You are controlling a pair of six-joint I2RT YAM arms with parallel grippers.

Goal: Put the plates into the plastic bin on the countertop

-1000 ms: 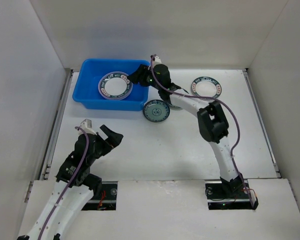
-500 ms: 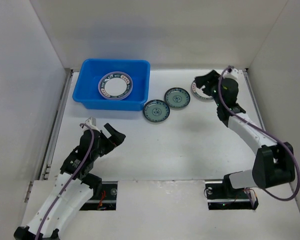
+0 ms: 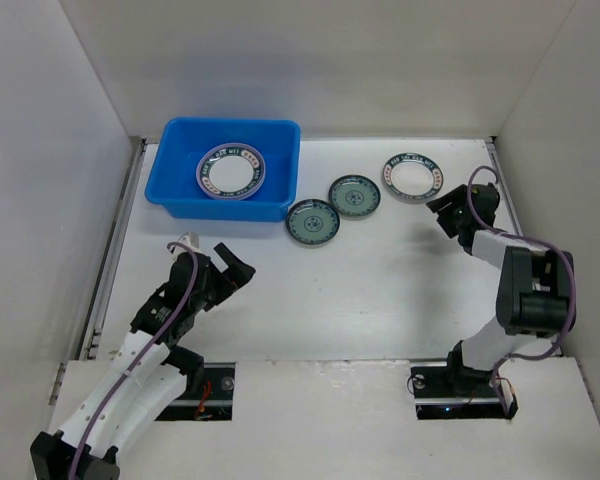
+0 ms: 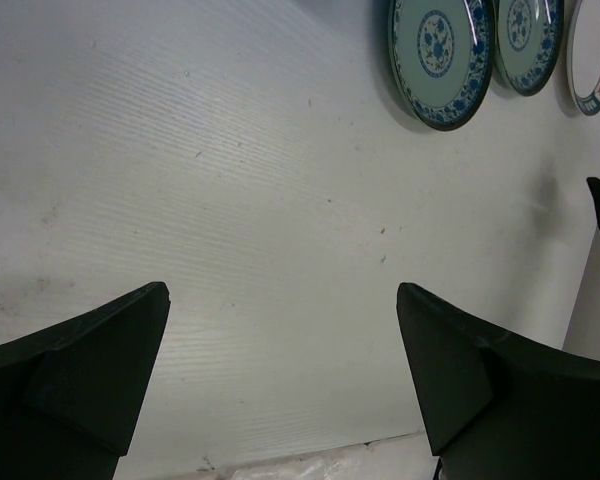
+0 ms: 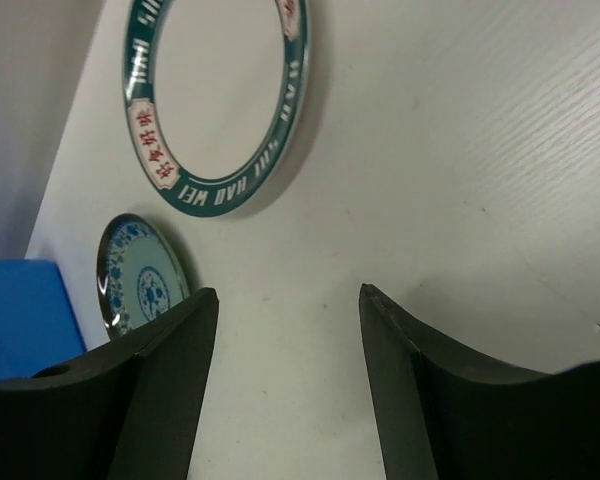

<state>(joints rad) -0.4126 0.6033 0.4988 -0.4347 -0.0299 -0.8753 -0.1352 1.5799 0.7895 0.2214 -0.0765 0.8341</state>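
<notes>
The blue plastic bin (image 3: 180, 200) stands at the back left of the white countertop (image 3: 380, 290). A white-centred plate with a dark rim (image 3: 232, 171) lies in the bin. A second such plate (image 3: 412, 177) lies at the back right and shows in the right wrist view (image 5: 215, 90). Two teal patterned plates (image 3: 313, 221) (image 3: 355, 196) lie to the right of the bin. All the plates are in view. My left gripper (image 3: 230, 268) is open and empty near the front left. My right gripper (image 3: 448, 212) is open and empty, just right of and nearer than the dark-rimmed plate.
White walls close in the countertop at the left, back and right. In the left wrist view the teal plates (image 4: 439, 55) (image 4: 525, 40) lie far ahead of my open fingers. The bin's corner (image 5: 20, 315) shows at the left of the right wrist view.
My right arm swung from the bin's right end over to the dark-rimmed plate, then drew back and folded to that plate's near right. My left gripper shifted slightly.
</notes>
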